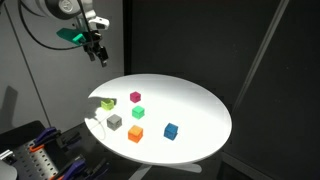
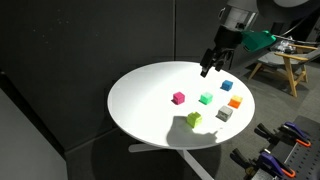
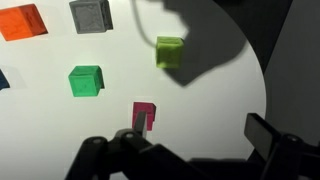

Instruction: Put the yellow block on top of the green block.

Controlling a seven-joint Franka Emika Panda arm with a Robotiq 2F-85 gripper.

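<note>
Wrist view: hand was open, empty. Six blocks sat ahead of it, one each: yellow block, green block, pink, grey, orange, blue.

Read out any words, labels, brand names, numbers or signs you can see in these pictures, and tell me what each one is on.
No text can be read in any view.
Yellow block, green block, orange cube, grey cube, pink cube, blue cube: no print.
White table: no marking.
Gripper: too small and dark to tell whether it carries a label.
</note>
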